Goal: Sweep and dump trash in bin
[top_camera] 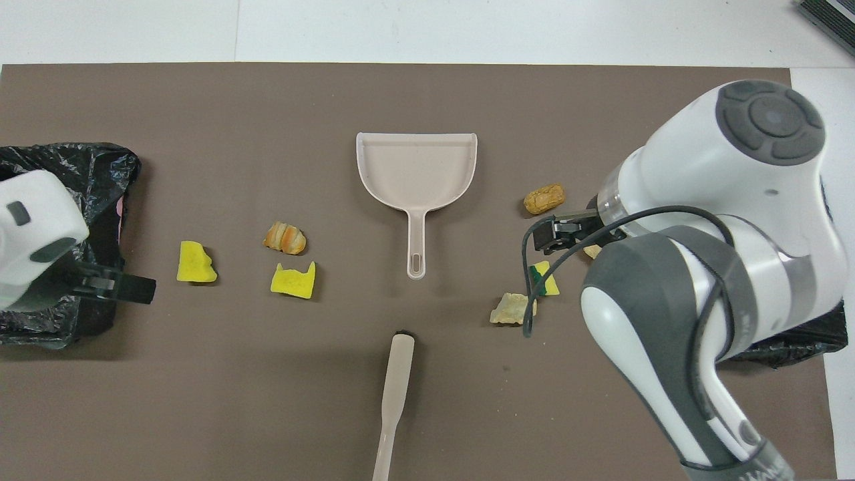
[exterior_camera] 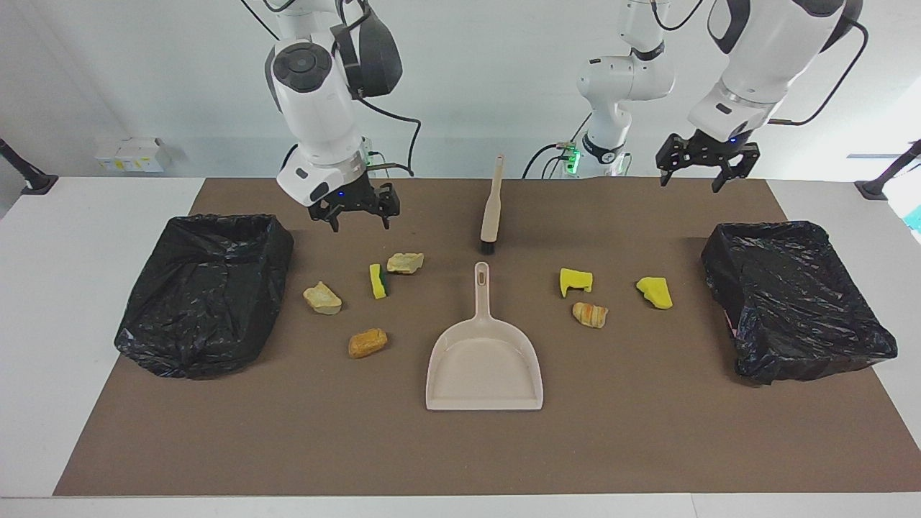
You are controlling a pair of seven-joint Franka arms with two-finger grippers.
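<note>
— Seven bits of trash (exterior_camera: 366, 342) lie loose on the brown mat (exterior_camera: 647, 432): four toward the right arm's end, three toward the left arm's, the dustpan (exterior_camera: 484, 367) between them.

— And the tools?

— Both empty, fingers spread. The right tool (exterior_camera: 356, 214) hangs over the mat between its black-lined bin (exterior_camera: 205, 291) and the brush (exterior_camera: 491, 208). The left tool (exterior_camera: 706, 167) hangs over the mat, near the other bin (exterior_camera: 795, 298).
</note>
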